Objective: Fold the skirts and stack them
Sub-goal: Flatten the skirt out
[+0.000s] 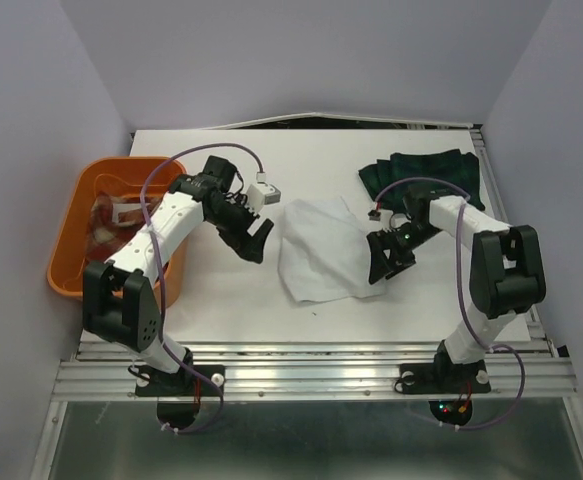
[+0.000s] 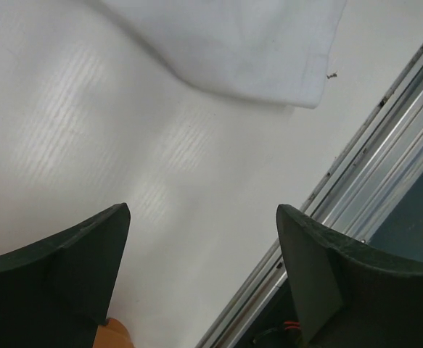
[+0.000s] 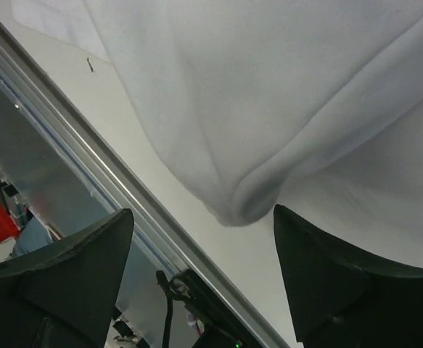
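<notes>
The white skirt (image 1: 321,250) lies rumpled mid-surface (image 1: 231,300), its near corner just short of the front rail (image 1: 311,352). The left gripper (image 1: 259,240) hangs at its 9 o'clock, jaws spread and empty, with bare surface between it and the cloth's left edge. The right gripper (image 1: 385,264), also spread wide and empty, sits at the 3 o'clock edge, over a rolled hem. The dark plaid skirt (image 1: 426,175) lies apart at 1 o'clock. Reddish cloth (image 1: 106,228) sits in the orange basket (image 1: 66,245) at 9 o'clock.
</notes>
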